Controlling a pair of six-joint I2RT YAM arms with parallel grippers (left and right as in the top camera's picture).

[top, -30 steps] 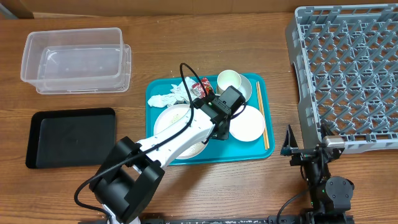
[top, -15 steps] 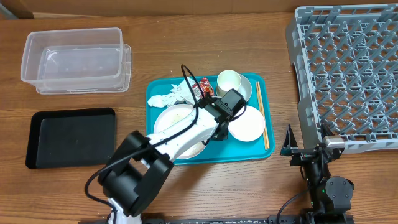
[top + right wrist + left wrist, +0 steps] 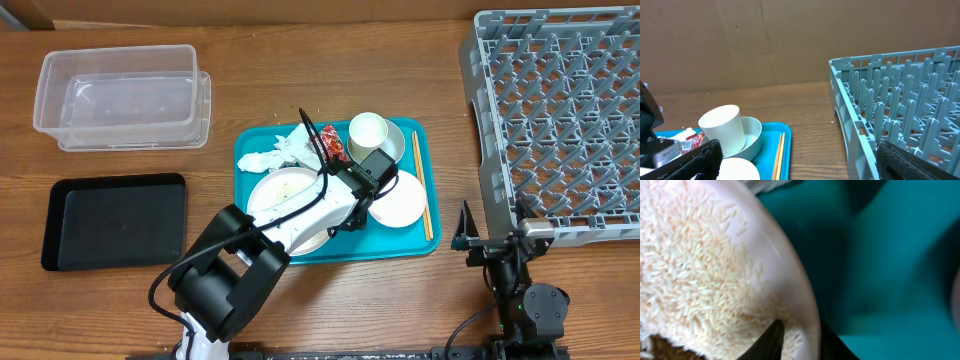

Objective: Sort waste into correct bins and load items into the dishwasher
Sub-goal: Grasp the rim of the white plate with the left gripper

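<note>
The round white plate (image 3: 285, 195) lies on the teal tray, covered with loose rice (image 3: 695, 270) and a brown scrap (image 3: 660, 350). My left gripper (image 3: 802, 332) is closing on the plate's right rim (image 3: 790, 270), one finger on the rice inside and the other outside under the edge; from overhead it sits at the plate's right side (image 3: 345, 205). A white bowl (image 3: 397, 198), a cup (image 3: 367, 131) in a saucer-bowl (image 3: 392, 145), chopsticks (image 3: 424, 200), a napkin (image 3: 285, 150) and a red wrapper (image 3: 332, 148) share the tray. My right gripper (image 3: 800, 165) stands open near the front edge, beside the grey dish rack (image 3: 560, 110).
The clear tub (image 3: 120, 95) stands at the back left, with the flat black tray (image 3: 115, 220) in front of it. The teal tray (image 3: 250, 140) lies mid-table. The rack's wall (image 3: 900, 100) rises just right of my right gripper.
My left gripper moved a little down at the plate's rim, and its jaws closed in on the rim. The right arm has stayed still.
</note>
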